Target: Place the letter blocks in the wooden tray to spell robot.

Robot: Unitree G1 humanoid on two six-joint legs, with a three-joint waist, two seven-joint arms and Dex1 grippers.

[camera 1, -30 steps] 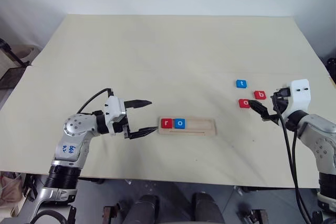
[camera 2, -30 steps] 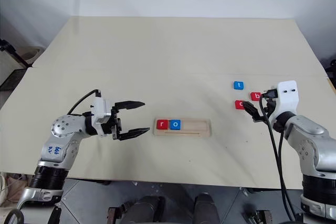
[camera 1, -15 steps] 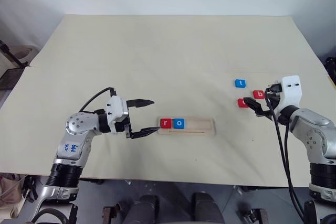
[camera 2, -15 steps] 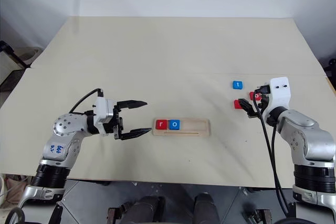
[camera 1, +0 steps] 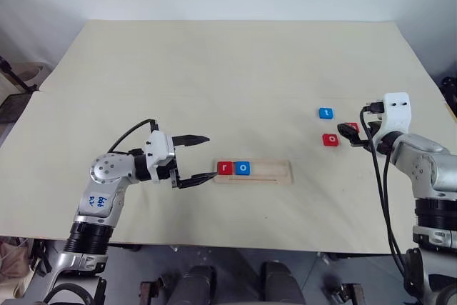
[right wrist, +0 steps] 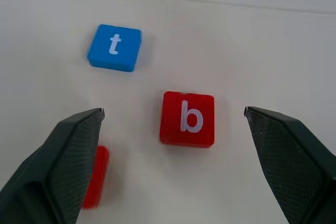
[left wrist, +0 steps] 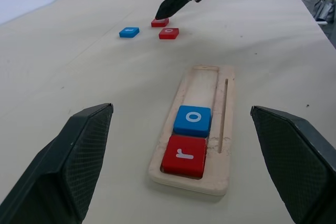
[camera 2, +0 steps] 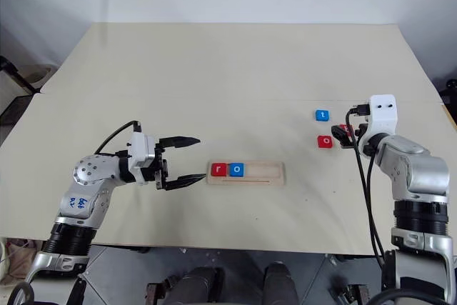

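The wooden tray (camera 1: 273, 173) lies at the table's front centre, with a red r block (camera 1: 226, 168) and a blue o block (camera 1: 243, 168) at its left end. A blue t block (camera 1: 325, 113), a red o block (camera 1: 330, 139) and a red b block (right wrist: 187, 118) lie loose at the right. My right gripper (right wrist: 173, 112) hangs open just above the b, one finger on each side. Just left of the tray, my left gripper (camera 1: 210, 156) is open and empty, pointing at the tray's left end.
The table's right edge (camera 1: 437, 83) runs close behind my right arm. Black cables (camera 1: 382, 183) loop down from the right wrist. Bare tabletop (camera 1: 228, 69) stretches behind the tray and the loose blocks.
My right gripper has moved farther from me and slightly right, from over the red o block to over the red b block, uncovering the o. The left arm has stayed put.
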